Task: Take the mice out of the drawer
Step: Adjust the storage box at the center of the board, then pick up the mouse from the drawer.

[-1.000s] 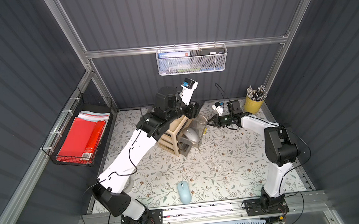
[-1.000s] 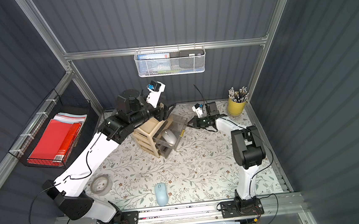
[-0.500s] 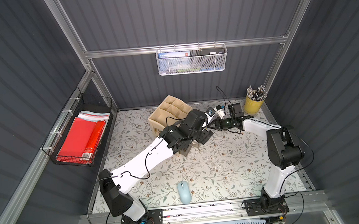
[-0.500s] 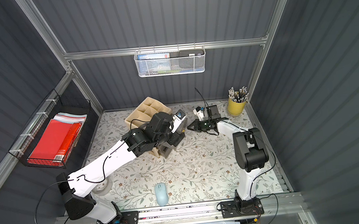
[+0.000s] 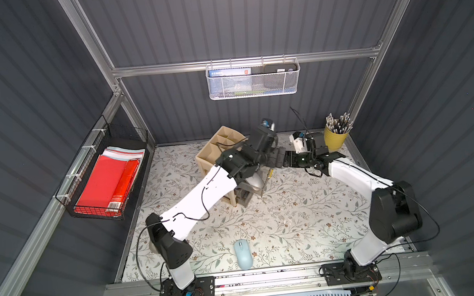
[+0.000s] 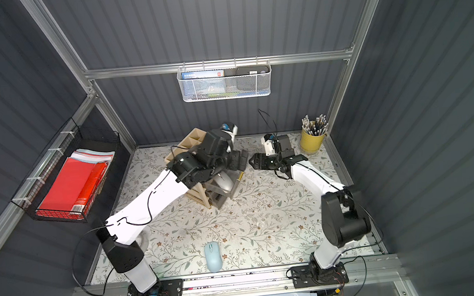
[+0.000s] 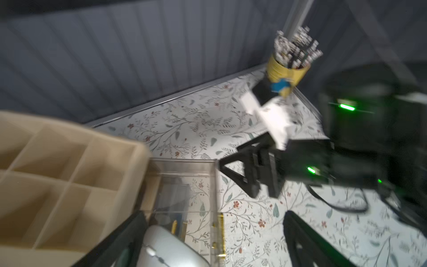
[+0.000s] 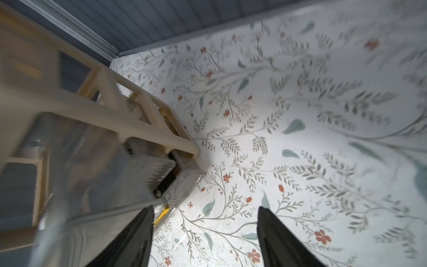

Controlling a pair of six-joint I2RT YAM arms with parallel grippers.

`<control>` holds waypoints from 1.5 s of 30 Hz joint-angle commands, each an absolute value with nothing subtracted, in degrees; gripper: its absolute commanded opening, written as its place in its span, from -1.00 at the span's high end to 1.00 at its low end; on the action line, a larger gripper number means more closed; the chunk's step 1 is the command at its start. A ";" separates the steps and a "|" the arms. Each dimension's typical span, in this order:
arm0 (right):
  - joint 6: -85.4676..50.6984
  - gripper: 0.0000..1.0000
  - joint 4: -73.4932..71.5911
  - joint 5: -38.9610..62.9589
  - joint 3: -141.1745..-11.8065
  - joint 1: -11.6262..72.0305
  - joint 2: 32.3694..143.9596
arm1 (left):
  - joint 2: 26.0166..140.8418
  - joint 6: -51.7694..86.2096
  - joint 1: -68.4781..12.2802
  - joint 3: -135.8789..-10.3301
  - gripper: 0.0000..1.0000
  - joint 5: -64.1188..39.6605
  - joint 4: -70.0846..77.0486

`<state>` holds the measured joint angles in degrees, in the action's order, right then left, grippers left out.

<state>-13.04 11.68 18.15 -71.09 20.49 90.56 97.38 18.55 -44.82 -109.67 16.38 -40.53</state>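
One silver mouse (image 7: 166, 250) sits in the clear drawer (image 7: 182, 165) under your wide-open left claw (image 7: 213, 217); your right claw (image 8: 205, 209) gapes empty alongside, above the floral tabletop (image 8: 300, 138).

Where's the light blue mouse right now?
In both top views the light blue mouse lies on the flowery table, roughly in the middle of its front edge, right beside the metal rail.
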 commanded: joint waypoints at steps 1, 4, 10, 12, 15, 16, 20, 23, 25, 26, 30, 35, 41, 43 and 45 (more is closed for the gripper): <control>-7.01 -0.51 18.33 6.65 -77.28 26.48 87.28 | 88.57 21.07 -32.11 -107.75 -0.98 16.88 -37.53; -3.88 -0.51 27.48 6.99 -85.52 31.28 89.96 | 89.04 17.10 -23.23 -106.72 -0.98 14.47 -38.88; 0.77 -0.51 39.35 0.62 -97.74 40.59 97.99 | 89.51 13.15 -8.76 -103.21 -0.99 2.40 -35.06; 1.23 -0.51 42.97 0.55 -101.37 41.74 100.94 | 90.05 12.75 -5.26 -102.76 -0.99 -0.01 -34.04; 2.66 -0.51 47.86 -0.21 -105.70 43.33 104.80 | 91.34 12.75 -3.28 -103.10 -0.98 0.03 -33.50; 3.17 -0.51 48.89 -0.28 -106.57 43.82 105.56 | 91.87 12.74 -2.88 -103.18 -0.99 -0.26 -33.33; 4.17 -0.53 51.74 -0.95 -108.87 44.56 107.78 | 93.44 12.83 -2.31 -102.85 -0.99 -2.36 -32.52; 5.38 -0.59 52.03 0.71 -108.63 44.56 108.69 | 94.14 13.01 -2.21 -102.77 -0.99 -2.37 -32.40; 6.31 -0.60 52.62 2.19 -108.96 44.60 109.93 | 94.00 12.95 -2.22 -102.02 -0.99 -3.04 -31.67; 6.77 -0.63 52.94 2.93 -108.98 44.57 110.27 | 93.75 12.95 -2.18 -101.43 -0.98 -3.25 -31.29; 8.56 -0.69 53.53 5.21 -109.20 44.56 112.32 | 92.89 12.77 -2.12 -99.01 -0.99 -3.80 -29.98; 10.53 -0.77 55.24 7.49 -111.70 44.49 116.33 | 92.46 12.62 -2.11 -97.87 -0.99 -4.50 -29.33; 10.60 -0.78 57.60 6.11 -115.20 44.31 120.65 | 92.19 12.30 -2.11 -97.47 -0.99 -5.09 -29.01; 10.60 -0.70 57.84 5.79 -115.37 44.30 121.27 | 92.31 12.30 -2.14 -97.23 -0.98 -5.79 -28.83; 10.71 -0.56 58.25 6.31 -115.49 44.04 121.33 | 92.46 12.30 -2.11 -97.04 -0.99 -5.98 -28.70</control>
<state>10.66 53.17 5.13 -115.94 44.12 118.43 93.51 13.54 -2.15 -97.89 -4.54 -29.63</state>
